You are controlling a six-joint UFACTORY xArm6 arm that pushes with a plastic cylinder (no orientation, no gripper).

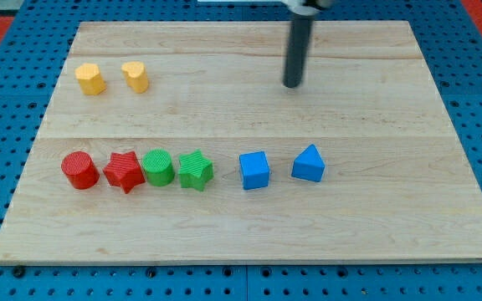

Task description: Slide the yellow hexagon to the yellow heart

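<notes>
The yellow hexagon (90,79) sits near the board's upper left. The yellow heart (135,76) stands just to its right, with a small gap between them. My tip (293,84) is on the board at the upper middle, far to the right of both yellow blocks and touching no block.
A row of blocks runs across the lower half of the wooden board (375,209): red cylinder (79,170), red star (124,171), green cylinder (157,167), green star (195,170), blue cube (254,170), blue triangular block (309,163). A blue pegboard surrounds the board.
</notes>
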